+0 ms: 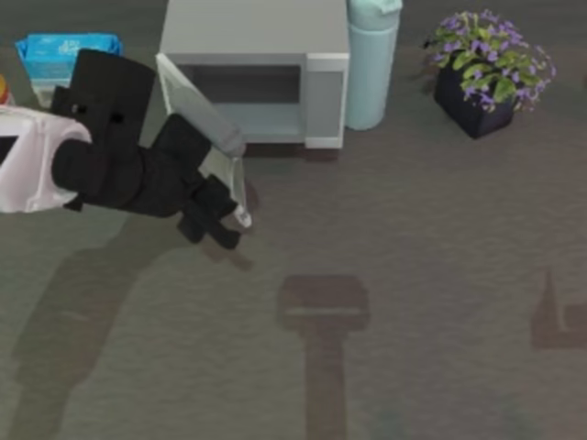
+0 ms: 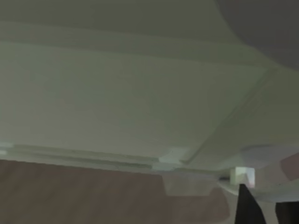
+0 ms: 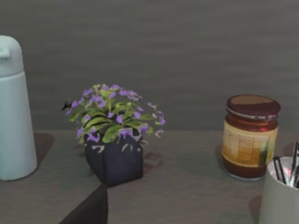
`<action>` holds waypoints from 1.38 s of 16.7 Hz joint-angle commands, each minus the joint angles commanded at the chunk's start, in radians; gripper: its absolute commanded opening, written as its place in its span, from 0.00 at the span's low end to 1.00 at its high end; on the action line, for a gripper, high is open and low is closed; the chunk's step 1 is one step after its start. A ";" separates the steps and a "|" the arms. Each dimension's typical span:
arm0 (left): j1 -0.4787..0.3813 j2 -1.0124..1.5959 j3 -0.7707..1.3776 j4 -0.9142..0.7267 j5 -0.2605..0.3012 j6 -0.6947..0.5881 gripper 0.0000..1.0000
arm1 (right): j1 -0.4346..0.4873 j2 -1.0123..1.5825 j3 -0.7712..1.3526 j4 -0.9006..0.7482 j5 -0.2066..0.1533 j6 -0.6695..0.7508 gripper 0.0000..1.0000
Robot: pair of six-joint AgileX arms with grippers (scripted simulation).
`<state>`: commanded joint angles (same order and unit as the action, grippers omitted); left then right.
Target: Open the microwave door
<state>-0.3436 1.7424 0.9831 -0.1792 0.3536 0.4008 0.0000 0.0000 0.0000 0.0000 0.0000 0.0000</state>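
Note:
The light-grey microwave (image 1: 252,27) stands at the back middle of the table, its dark cavity exposed. The microwave door (image 1: 197,105) hangs swung out towards the front right on its left hinge, roughly half open. My left gripper (image 1: 229,225) is at the door's free edge, shut on the silver bar handle (image 1: 241,188). In the left wrist view the door panel (image 2: 117,102) fills most of the picture. There the handle's end (image 2: 243,176) sits just beyond my left gripper (image 2: 266,207) and its dark fingers (image 2: 247,207). My right gripper (image 3: 91,210) is outside the top view and shows only as a dark wedge.
A pale blue bottle (image 1: 371,64) stands against the microwave's right side. A purple-flowered plant (image 1: 486,69) sits at the back right. Beyond it, in the right wrist view, are a red-lidded jar (image 3: 250,137) and a pen cup (image 3: 280,200). A blue box (image 1: 69,50) is behind my left arm.

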 joint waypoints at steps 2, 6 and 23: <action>0.000 0.000 0.000 0.000 0.000 0.000 0.00 | 0.000 0.000 0.000 0.000 0.000 0.000 1.00; 0.000 0.000 0.000 0.000 0.000 0.000 0.00 | 0.000 0.000 0.000 0.000 0.000 0.000 1.00; 0.019 -0.004 0.000 -0.020 0.036 0.048 0.00 | 0.000 0.000 0.000 0.000 0.000 0.000 1.00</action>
<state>-0.3248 1.7387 0.9833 -0.1995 0.3892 0.4490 0.0000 0.0000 0.0000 0.0000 0.0000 0.0000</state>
